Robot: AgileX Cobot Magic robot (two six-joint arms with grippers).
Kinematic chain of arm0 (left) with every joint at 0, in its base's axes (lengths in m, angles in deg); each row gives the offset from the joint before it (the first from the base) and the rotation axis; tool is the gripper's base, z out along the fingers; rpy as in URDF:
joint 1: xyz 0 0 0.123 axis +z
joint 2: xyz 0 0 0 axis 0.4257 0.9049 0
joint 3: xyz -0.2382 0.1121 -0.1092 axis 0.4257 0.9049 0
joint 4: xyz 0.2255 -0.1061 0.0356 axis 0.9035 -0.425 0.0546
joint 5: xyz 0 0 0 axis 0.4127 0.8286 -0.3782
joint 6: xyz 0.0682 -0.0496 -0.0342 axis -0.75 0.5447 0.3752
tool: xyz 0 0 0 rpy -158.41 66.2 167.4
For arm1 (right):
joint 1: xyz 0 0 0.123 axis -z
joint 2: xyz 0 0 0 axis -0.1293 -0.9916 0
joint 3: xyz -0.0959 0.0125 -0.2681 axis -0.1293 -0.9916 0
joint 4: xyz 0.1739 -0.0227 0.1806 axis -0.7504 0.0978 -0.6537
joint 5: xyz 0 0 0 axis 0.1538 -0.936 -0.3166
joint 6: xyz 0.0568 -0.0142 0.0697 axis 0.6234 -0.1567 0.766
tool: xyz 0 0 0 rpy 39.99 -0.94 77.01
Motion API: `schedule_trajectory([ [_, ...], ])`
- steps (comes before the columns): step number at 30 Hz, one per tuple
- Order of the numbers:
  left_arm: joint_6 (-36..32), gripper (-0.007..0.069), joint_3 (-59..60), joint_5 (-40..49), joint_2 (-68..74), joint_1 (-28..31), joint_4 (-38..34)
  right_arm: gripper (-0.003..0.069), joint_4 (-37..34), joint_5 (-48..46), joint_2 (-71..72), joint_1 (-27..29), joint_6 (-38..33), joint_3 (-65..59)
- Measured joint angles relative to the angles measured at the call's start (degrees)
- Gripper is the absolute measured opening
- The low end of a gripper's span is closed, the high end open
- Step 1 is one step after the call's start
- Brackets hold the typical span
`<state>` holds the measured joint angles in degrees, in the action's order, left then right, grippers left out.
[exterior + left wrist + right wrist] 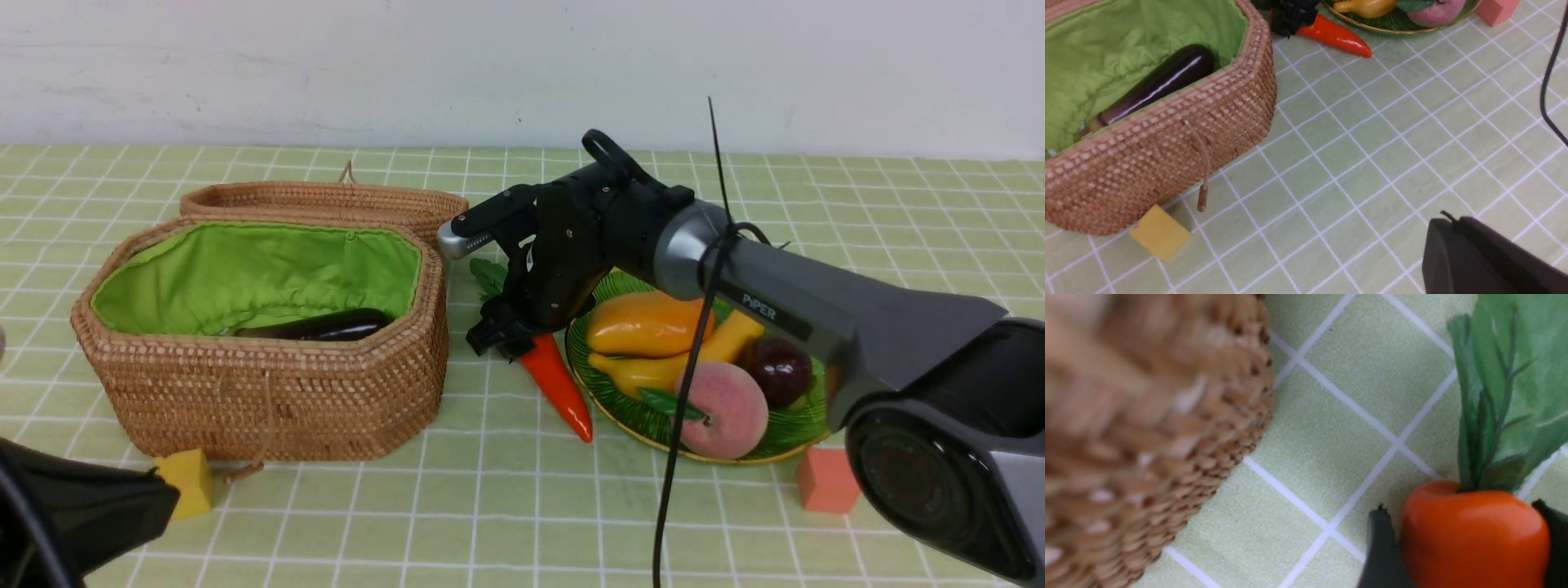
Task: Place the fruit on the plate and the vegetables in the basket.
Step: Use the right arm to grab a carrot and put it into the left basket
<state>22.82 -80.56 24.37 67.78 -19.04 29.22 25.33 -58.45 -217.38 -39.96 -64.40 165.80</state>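
- Basket, lid open, left half of the counter: holds the eggplant.
- Plate, right of the basket: holds mango, banana, peach, mangosteen.
- Right gripper: jaws clamp the carrot between basket and plate.
- Left gripper: jaws closed, empty.

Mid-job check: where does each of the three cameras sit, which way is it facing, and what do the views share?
Front: between the arms, facing forward at basket, plate, right arm.
Left wrist: on the left arm, looking down at the basket, eggplant, dark edge of its own gripper.
Right wrist: on the right arm, close over the carrot; right gripper fingers flank it.
Shared: carrot and basket in all three.
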Motion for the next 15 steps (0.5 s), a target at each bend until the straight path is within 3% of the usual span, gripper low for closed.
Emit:
schedule_trajectory([
  [15, -3.81, -0.0013, -0.26, -4.4, -4.74, 0.0, -1.88, 0.0422, -0.13, -0.18, 0.0, 0.0, 0.0, 0.0],
])
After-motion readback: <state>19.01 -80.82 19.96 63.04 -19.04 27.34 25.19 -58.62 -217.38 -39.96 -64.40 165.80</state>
